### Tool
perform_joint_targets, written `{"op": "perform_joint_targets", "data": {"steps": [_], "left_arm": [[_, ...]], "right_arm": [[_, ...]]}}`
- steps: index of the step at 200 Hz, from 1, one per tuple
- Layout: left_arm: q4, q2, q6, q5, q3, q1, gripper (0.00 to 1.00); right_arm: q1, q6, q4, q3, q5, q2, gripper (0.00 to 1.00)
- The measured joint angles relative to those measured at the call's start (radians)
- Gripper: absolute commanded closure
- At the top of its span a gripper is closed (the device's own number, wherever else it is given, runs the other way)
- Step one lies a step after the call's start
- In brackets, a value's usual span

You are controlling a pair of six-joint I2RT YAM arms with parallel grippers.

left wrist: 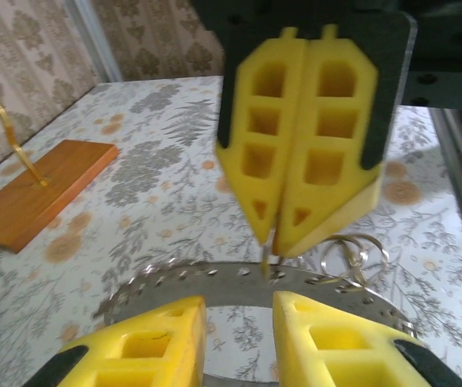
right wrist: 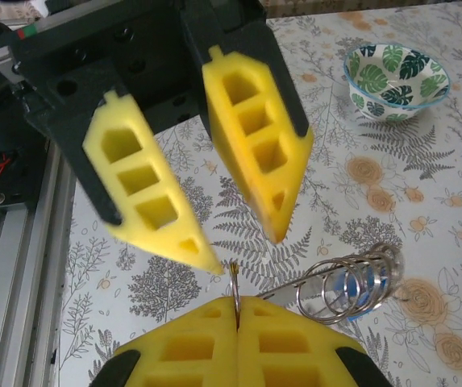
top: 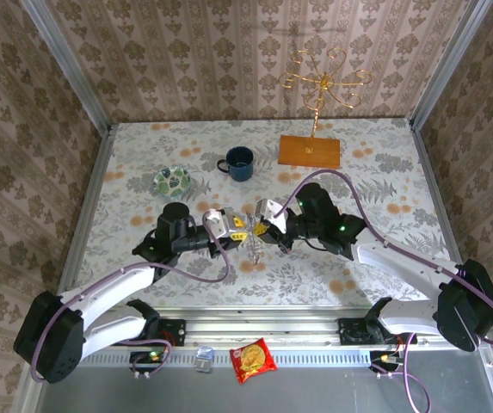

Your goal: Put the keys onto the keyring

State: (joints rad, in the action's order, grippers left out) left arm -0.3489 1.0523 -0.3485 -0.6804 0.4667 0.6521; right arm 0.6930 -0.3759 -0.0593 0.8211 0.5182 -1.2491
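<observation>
Floral tabletop, wallpapered walls; L fingers apart, R fingers pinching wire loop.

**Q:** What sort of place is shown?

**A:** A laboratory robot cell, dressed to resemble a home.

**Q:** Which features show this?

**A:** Damask wallpaper panels are set between bare metal posts at 10 and 2 o'clock. A floral-covered counter meets an aluminium rail at 6 o'clock, where two robot arms are bolted, trailing purple cables. The household props are a blue mug, a leaf-patterned dish and, at 1 o'clock, a gold wire stand.
</observation>
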Motion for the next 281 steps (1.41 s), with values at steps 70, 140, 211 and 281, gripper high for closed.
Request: {"op": "perform_joint_targets", "data": {"steps": [70, 140, 211, 281], "left_arm": [[-0.030, 0.039, -0.029, -0.042, -0.015, 0.027, 0.76], [-0.048, 0.040, -0.032, -0.054, -0.035, 0.034, 1.00], [-0.040, -0.011, -0.111, 0.076, -0.060, 0.086, 1.00], [-0.036, -0.050, -0.230, 0.200, -0.062, 0.139, 1.00]], "right_arm": [[0.019, -0.026, -0.021, 0.000, 0.013, -0.010, 1.00], [0.026, -0.050, -0.032, 0.000, 0.011, -0.026, 0.92], [0.038, -0.157, -0.072, -0.053, -0.186, 0.079, 0.62], [0.068, -0.229, -0.094, -0.082, -0.237, 0.136, 0.60]]}}
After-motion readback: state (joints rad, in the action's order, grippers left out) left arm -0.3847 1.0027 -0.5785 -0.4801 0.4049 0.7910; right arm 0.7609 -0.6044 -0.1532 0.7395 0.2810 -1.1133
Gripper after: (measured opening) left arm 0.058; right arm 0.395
